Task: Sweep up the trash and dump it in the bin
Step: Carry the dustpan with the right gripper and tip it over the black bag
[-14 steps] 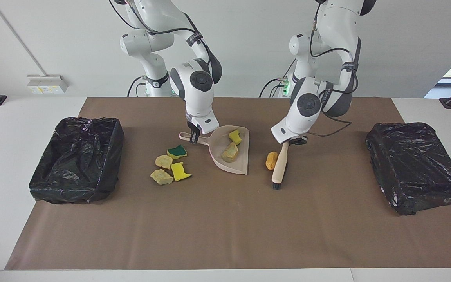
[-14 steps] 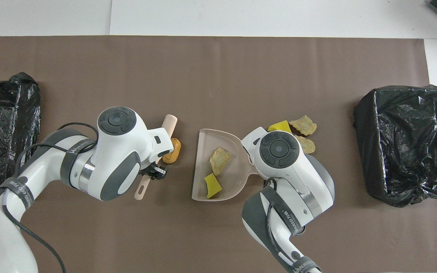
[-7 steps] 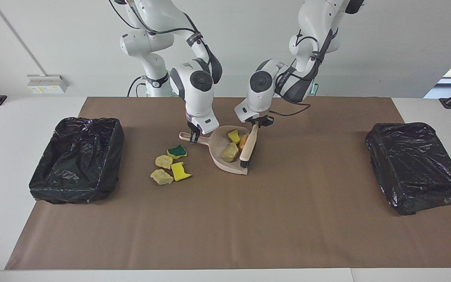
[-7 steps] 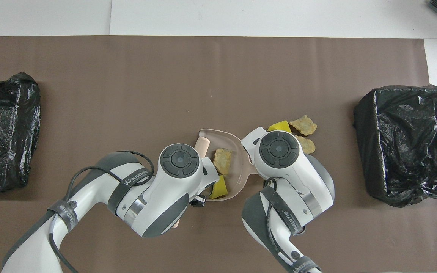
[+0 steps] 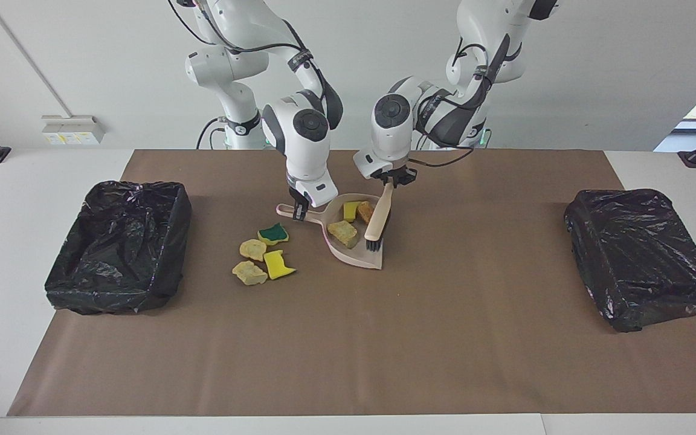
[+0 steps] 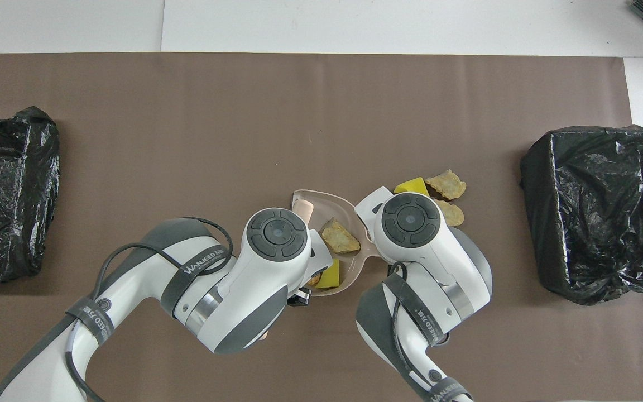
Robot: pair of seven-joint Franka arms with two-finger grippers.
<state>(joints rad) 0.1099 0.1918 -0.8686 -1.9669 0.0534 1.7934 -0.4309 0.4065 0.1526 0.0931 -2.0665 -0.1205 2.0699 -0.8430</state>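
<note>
1. Presently, facing view: right gripper (image 5: pixel 299 208) clamped on the handle of the pale pink dustpan (image 5: pixel 357 257), flat on the brown mat (image 5: pixel 348 338) near the table's middle.
2. Left gripper (image 5: pixel 394 179) closed around the upper end of the beige-handled brush (image 5: pixel 378 219); brush tilted, bristles down inside the dustpan's open edge.
3. Three trash pieces in the dustpan: yellow sponge piece (image 5: pixel 351 210), golden-brown chunk (image 5: pixel 365 211) touching the brush handle, tan chunk (image 5: pixel 342 232) just beside the bristles.
4. Four scraps (image 5: pixel 262 254) clustered on the mat, beside the dustpan toward the right arm's end, apart from the brush.
5. Black-lined bin (image 5: pixel 119 244) at the right arm's end; second bin (image 5: pixel 641 257) at the left arm's end.
6. Overhead view: arm bodies covering most of both grippers and part of the dustpan (image 6: pixel 299 196).
7. Brush tip (image 6: pixel 302 211) over the pan, with tan chunk (image 6: pixel 341 239) and yellow piece (image 6: pixel 329 276) beside it.
8. Loose scraps (image 6: pixel 444 187) partly hidden under the right arm.
</note>
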